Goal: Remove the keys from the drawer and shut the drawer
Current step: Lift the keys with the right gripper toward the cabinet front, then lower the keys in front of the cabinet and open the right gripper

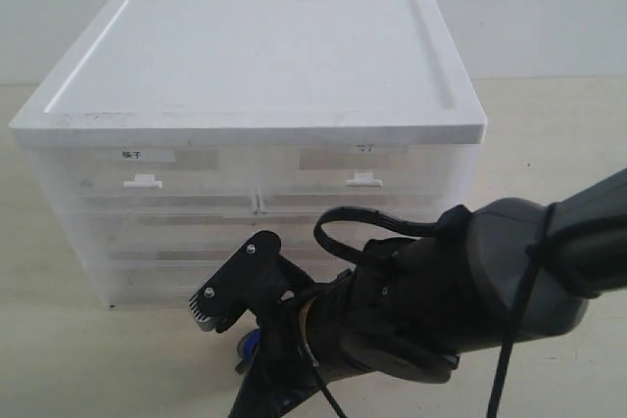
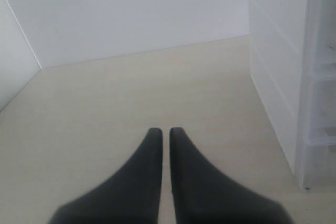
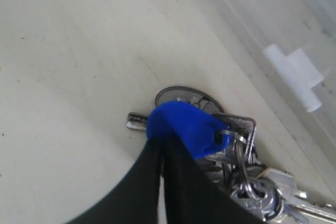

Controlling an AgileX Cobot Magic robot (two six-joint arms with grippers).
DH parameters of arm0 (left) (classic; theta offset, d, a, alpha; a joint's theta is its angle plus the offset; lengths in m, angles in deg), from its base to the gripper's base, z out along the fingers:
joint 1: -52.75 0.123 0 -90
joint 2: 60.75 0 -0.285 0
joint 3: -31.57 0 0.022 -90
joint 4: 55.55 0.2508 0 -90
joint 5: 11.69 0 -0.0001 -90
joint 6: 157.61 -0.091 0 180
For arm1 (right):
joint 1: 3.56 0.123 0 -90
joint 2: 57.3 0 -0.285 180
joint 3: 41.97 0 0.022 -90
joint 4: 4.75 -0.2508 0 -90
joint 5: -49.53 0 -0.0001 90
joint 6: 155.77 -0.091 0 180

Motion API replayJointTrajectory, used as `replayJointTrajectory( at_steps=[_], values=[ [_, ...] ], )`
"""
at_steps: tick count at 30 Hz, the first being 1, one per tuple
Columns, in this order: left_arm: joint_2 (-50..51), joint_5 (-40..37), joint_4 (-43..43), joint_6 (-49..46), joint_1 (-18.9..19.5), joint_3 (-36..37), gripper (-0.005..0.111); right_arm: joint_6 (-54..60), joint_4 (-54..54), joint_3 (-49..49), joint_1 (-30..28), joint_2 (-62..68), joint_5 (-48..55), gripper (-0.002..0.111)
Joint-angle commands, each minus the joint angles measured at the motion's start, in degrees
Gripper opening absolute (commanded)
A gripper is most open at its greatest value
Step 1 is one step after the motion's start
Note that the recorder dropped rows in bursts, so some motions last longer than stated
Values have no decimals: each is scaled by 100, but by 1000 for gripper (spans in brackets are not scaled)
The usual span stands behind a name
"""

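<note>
One bunch of grey metal keys (image 3: pixel 262 192) on a ring hangs from its blue oval fob (image 3: pixel 186 127), which the dark fingers of my right gripper (image 3: pixel 161 141) pinch tight. Its long axis runs roughly along the front of the white translucent plastic drawer cabinet (image 1: pixel 255 95), just beside it and low over the pale tabletop (image 3: pixel 63 77). The key blades are cut off at the picture's edge. Whether the bunch touches the table, I cannot tell. From outside, my own arm hides all but a blue glimpse. My left gripper (image 2: pixel 165 132) is closed on nothing.
</note>
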Motion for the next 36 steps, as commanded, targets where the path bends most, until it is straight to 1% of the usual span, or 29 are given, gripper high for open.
replayJointTrajectory(
  at_steps=[1, 6, 9, 11, 15, 16, 18, 19, 23, 26, 31, 36],
  values=[
    [-19, 7, -22, -4, 22, 22, 5, 157, 39, 254, -31, 81, 734, 0],
    [-19, 7, -22, -4, 22, 22, 5, 157, 39, 417, -31, 81, 720, 0],
    [-19, 7, -22, -4, 22, 22, 5, 157, 39, 529, -18, 36, 923, 0],
    [-19, 7, -22, -4, 22, 22, 5, 157, 39, 560, 83, -152, 1067, 0],
    [-19, 7, -22, -4, 22, 22, 5, 266, 39, 560, 536, -730, 1341, 0],
    [-19, 7, -22, -4, 22, 22, 5, 266, 16, 560, 625, -829, 1691, 0],
    [-19, 7, -22, -4, 22, 22, 5, 164, 11, 537, 600, -805, 2323, 0],
    [-19, 7, -22, -4, 22, 22, 5, 144, 55, 478, 538, -775, 2462, 0],
    [-19, 7, -22, -4, 22, 22, 5, -59, 63, 101, 174, -618, 1875, 0],
    [-19, 7, -22, -4, 22, 22, 5, -59, 30, 102, -25, -462, 1716, 0],
    [-19, 7, -22, -4, 22, 22, 5, -59, 30, 102, -260, -302, 952, 0],
    [-19, 7, -22, -4, 22, 22, 5, -59, 52, 110, -544, -196, 720, 0]
  ],
)
